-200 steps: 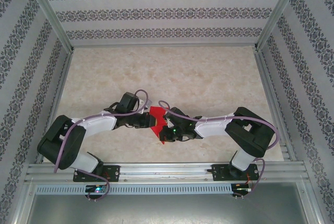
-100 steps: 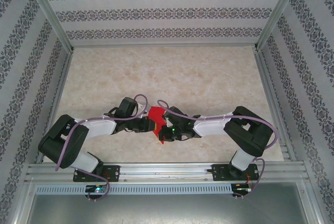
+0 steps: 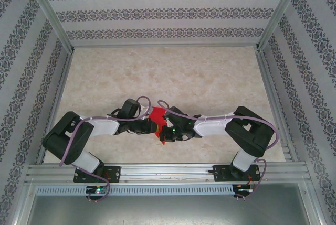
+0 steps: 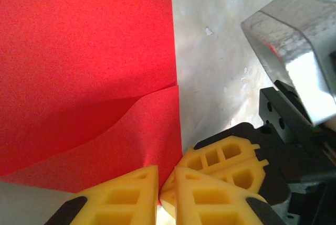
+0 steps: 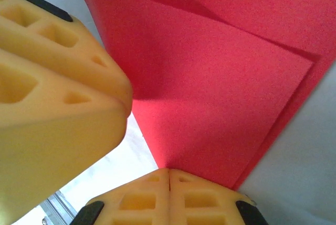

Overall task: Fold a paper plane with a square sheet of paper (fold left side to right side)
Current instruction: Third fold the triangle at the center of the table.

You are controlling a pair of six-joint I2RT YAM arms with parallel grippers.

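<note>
Elbows point(image 3: 68, 141) bent, right hand pinches red paper, left hand still slightly open at it.

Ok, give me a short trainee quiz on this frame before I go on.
1. True or false: the right pincer is shut on the paper.
2. The paper is: A one flat layer, B folded with layers overlapping, C crumpled into a ball.
3. Fill in: the left pincer has ___ fingers.
Key: 1 true; 2 B; 3 yellow.
</note>
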